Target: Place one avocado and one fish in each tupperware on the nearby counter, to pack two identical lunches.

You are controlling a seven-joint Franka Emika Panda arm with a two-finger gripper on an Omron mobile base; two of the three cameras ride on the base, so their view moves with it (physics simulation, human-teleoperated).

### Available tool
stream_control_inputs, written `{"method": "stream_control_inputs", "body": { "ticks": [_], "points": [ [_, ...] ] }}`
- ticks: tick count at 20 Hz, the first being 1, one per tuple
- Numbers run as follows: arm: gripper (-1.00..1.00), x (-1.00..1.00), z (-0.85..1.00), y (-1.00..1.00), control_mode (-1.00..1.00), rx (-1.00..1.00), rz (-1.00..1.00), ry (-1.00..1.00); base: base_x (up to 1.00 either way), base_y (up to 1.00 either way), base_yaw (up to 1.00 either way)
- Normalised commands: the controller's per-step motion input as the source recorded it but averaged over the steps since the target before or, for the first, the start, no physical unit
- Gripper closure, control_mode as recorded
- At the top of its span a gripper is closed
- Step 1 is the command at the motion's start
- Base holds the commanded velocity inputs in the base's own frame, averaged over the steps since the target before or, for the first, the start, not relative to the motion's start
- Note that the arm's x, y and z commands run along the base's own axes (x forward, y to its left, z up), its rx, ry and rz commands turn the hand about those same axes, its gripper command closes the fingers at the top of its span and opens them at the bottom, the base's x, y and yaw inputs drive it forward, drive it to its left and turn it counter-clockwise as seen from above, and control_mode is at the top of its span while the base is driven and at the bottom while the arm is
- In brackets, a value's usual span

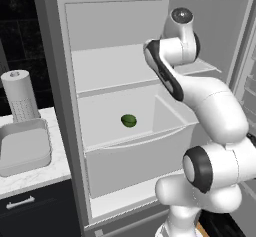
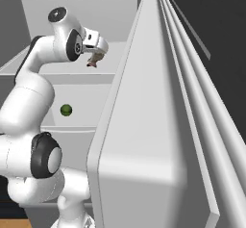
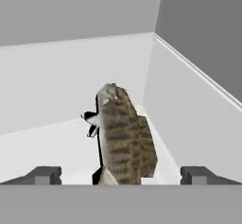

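Closing on that olive-brown fish (image 3: 124, 138) looks like the step in hand, and to do it well I'd want the gripper (image 3: 120, 175) eased a little further forward so the two fingertips (image 3: 45, 175) pass either side of the fish's body before they shut, pinching across the thick middle and not the tail end, which would likely let it swivel or slip. The jaws stand at their widest, one tip far out to each side of the fish, with nothing between them gripped yet. The fish lies on an upper shelf of the open fridge (image 1: 120, 66), far back toward the right-hand corner, close to the right wall, so the approach has little room on that side and the right finger could scrape the wall. It's a short, stubby thing, mottled brown and olive with pale bands, small dark fins sticking out on its left, head pointing away from the hand. Below it, in the drawer (image 1: 135, 131), a round bright green avocado (image 1: 129, 120) sits alone near the middle. Out to the left, on the white marbled counter (image 1: 35, 176), a grey tupperware (image 1: 25, 148) waits, with a paper towel roll (image 1: 20, 96) just behind it.
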Motion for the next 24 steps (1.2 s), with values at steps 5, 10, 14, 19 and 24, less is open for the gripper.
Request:
{"method": "stream_control_inputs", "body": {
  "ticks": [5,10,14,19,24],
  "points": [
    [-1.0,0.75,-0.56,-0.1,-1.0,0.0,0.0,0.27,0.0,0.0,0.0],
    [-1.0,0.39,-0.4,-0.11,-1.0,0.05,0.0,0.03,0.0,0.0,0.0],
    [1.0,-0.03,-0.39,-0.06,-1.0,0.05,0.0,0.0,0.0,0.0,0.0],
    [1.0,-0.67,-0.57,0.0,-1.0,0.07,-0.06,-0.04,0.0,0.0,0.0],
    [1.0,-1.0,-0.58,0.0,-1.0,0.01,-0.07,-0.28,0.0,0.0,0.0]
  ]
}}
